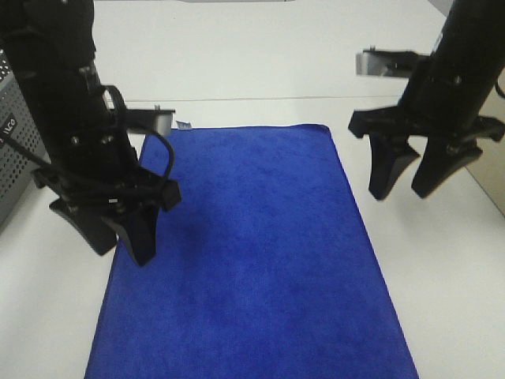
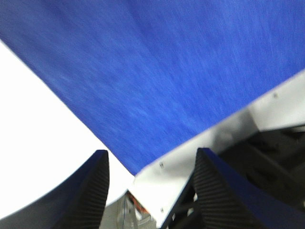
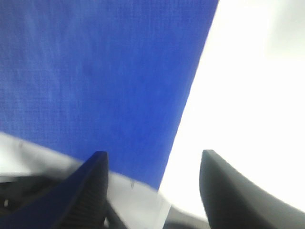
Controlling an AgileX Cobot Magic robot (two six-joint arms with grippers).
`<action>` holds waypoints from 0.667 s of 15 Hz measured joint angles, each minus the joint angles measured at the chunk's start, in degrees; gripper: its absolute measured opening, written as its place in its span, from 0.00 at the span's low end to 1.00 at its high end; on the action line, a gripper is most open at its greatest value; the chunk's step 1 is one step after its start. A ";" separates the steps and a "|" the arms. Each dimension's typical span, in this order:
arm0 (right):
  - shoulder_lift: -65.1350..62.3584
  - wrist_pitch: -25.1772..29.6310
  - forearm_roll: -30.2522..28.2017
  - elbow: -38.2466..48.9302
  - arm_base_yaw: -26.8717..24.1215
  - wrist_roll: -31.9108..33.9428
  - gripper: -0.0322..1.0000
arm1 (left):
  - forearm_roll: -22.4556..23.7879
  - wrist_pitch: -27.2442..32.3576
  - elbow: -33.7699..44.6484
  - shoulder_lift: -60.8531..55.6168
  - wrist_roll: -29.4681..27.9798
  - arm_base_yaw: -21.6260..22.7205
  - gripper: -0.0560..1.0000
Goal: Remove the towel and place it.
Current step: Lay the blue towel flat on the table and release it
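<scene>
The blue towel (image 1: 252,253) lies spread flat on the white table (image 1: 260,55), with a small white tag (image 1: 183,125) at its far left corner. My left gripper (image 1: 120,249) hangs open over the towel's left edge with nothing between its fingers. In the left wrist view the left gripper (image 2: 150,152) frames the towel (image 2: 167,71) and its edge. My right gripper (image 1: 401,193) stands open above bare table, just right of the towel's far right corner. The right wrist view shows the right gripper (image 3: 153,153) open beside the towel (image 3: 95,71), with its jaws empty.
A grey perforated basket (image 1: 9,150) stands at the left edge of the table. Bare white table runs beyond the towel's far edge and along its right side (image 1: 442,268).
</scene>
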 joint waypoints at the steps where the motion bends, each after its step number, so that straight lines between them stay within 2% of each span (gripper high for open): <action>1: 0.69 0.06 -0.06 -4.76 -0.92 0.52 0.59 | 0.52 0.00 -2.41 0.23 -0.34 2.23 0.54; 4: 6.19 0.06 2.92 -16.67 -6.88 0.40 0.59 | 1.43 -0.06 -11.23 2.98 -0.34 10.31 0.54; 6: 11.57 0.06 6.82 -24.98 -10.43 -1.72 0.59 | 1.43 0.00 -17.25 6.47 -0.23 13.92 0.54; 10: 22.69 0.06 10.71 -38.45 -12.32 -6.36 0.59 | 1.38 0.11 -31.51 16.90 0.40 18.79 0.54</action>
